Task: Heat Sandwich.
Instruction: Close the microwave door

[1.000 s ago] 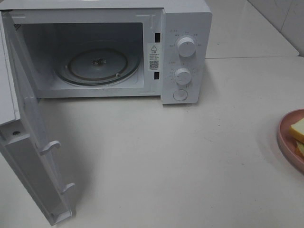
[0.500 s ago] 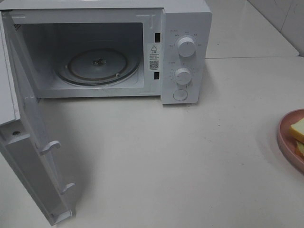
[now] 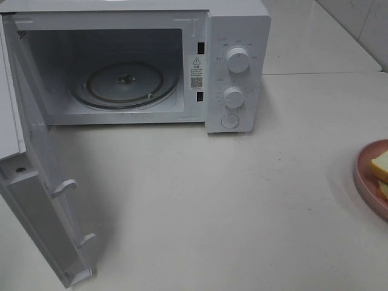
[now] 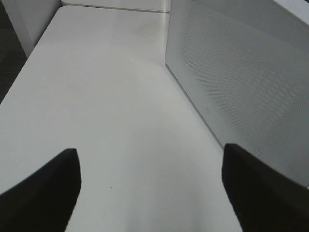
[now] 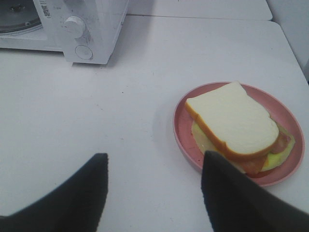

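Right wrist view shows the sandwich (image 5: 231, 123) lying on a pink plate (image 5: 186, 140) on the white counter (image 5: 72, 111), well away from the microwave (image 3: 236, 66), whose door (image 3: 36, 200) is swung open. The right gripper (image 5: 153, 193) has its jaws spread and empty near the plate, and the left gripper (image 4: 150, 193) is spread and empty too, beside the microwave's side. If the jaws pinch the plate's thin rim badly, I think it could tip and the soft sandwich could slide off, or the plate could bump the door frame going in.

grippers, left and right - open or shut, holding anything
Left gripper: open, holding nothing, beside the microwave door.
Right gripper: open, holding nothing, short of the sandwich on its pink plate.
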{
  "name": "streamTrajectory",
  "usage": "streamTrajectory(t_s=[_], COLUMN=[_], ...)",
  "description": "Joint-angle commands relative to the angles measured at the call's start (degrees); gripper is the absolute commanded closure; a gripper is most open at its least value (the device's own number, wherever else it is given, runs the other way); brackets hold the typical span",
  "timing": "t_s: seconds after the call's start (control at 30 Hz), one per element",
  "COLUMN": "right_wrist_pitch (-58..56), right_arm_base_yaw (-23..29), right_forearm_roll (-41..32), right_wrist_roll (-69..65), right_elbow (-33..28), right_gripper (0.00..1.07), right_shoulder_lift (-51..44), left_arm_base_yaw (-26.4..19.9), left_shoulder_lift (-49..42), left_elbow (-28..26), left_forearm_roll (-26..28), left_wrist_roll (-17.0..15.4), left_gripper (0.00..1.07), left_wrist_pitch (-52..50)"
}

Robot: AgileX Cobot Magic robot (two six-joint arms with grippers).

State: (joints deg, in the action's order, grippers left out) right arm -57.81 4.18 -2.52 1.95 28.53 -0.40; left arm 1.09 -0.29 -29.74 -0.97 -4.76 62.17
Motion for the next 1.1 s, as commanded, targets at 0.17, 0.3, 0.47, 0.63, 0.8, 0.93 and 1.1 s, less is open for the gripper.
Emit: streamTrajectory(t_s=[0.17,0.3,0.47,0.63,0.8,0.93,1.1], right_wrist_pitch=[0.7,0.7,0.7,0.7,0.7,0.7,0.7], right_arm_base_yaw=[0.0,0.0,0.0,0.0,0.0,0.0,0.0], right_forearm_roll=[0.4,0.5,0.5,0.5,0.5,0.5,0.5], right_wrist_roll=[0.6,0.5,0.5,0.5,0.5,0.5,0.5], right_elbow=[0.1,0.1,0.1,0.1,0.1,0.1,0.1], right_gripper=[0.5,0.5,0.5,0.5,0.5,0.5,0.5], right_shoulder_lift=[-1.4,-1.4,-1.4,-1.4,-1.4,-1.4,-1.4], left_arm_base_yaw=[-0.3,-0.3,-0.3,-0.3,-0.3,-0.3,-0.3], left_shoulder_lift=[-0.3,-0.3,-0.3,-0.3,-0.3,-0.3,-0.3], left_elbow=[0.1,0.1,0.1,-0.2,-2.4,-2.9,-2.9], left_forearm_roll=[-0.5,-0.6,-0.6,-0.6,-1.7,-4.0,-7.8], left_wrist_roll=[0.2,0.2,0.3,0.5,-1.7,-1.7,-1.7], left_gripper=[0.3,0.3,0.3,0.3,0.3,0.3,0.3], left_wrist_pitch=[-0.9,-0.9,-0.9,-1.2,-4.3,-8.2,-16.4])
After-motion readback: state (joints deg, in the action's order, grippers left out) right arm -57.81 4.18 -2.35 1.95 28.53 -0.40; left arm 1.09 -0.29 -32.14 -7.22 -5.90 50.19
